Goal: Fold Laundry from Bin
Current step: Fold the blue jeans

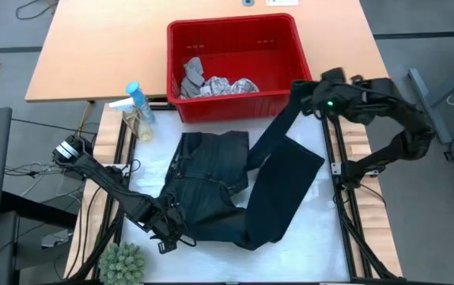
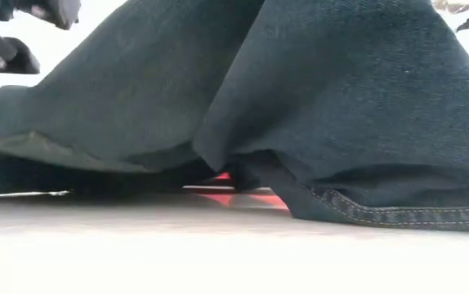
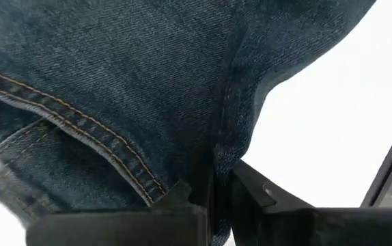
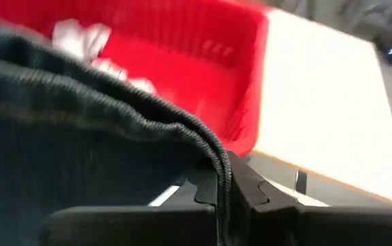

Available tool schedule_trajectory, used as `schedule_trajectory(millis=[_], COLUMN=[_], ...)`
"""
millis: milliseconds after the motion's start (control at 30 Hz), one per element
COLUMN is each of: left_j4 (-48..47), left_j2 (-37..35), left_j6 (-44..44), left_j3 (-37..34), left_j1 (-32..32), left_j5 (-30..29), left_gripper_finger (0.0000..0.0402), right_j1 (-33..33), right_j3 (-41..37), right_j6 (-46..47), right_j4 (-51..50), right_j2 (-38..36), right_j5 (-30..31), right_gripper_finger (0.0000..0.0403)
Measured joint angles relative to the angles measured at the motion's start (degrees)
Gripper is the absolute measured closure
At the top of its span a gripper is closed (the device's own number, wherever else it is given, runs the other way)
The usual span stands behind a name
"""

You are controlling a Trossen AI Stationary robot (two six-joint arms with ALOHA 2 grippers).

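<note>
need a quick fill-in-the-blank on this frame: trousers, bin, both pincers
1. Both pincers, left and right, are shut on the ____.
2. The red bin still holds a grey cloth and a ____ cloth with a grey print.
3. The right pincer holds one trouser leg up beside the bin's ____ corner nearest the arm.
4. The spray bottle stands to the ____ of the bin in the high view.

Missing words: trousers; white; front; left

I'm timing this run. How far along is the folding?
Done: the trousers are out of the bin and on the table, unfolded. In hand: the left gripper pinches them near the waist, the right gripper holds a leg end by the bin. Left: folding them, plus the cloths in the bin.
</note>
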Motion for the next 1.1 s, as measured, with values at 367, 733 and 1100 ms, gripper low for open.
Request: schedule_trajectory(millis=[367, 733, 1100], left_j4=[19.4, 24.9, 28.7], left_j2=[0.0, 0.0, -0.5], left_j6=[-9.5, -9.9, -11.3], left_j3=[-10.6, -14.9, -15.1], left_j1=[0.0, 1.7, 4.2], left_j5=[4.0, 4.3, 4.3], left_gripper_finger=[0.0391, 0.0391, 0.039], right_j1=[3.6, 1.0, 2.9], right_j3=[0.0, 0.1, 0.6], right_j6=[4.7, -11.2, -42.5], right_j4=[4.8, 3.8, 12.7], right_j2=[-2.6, -0.6, -1.2], right_j5=[15.1, 35.6, 27.3], right_gripper_finger=[0.0374, 0.0374, 0.0374])
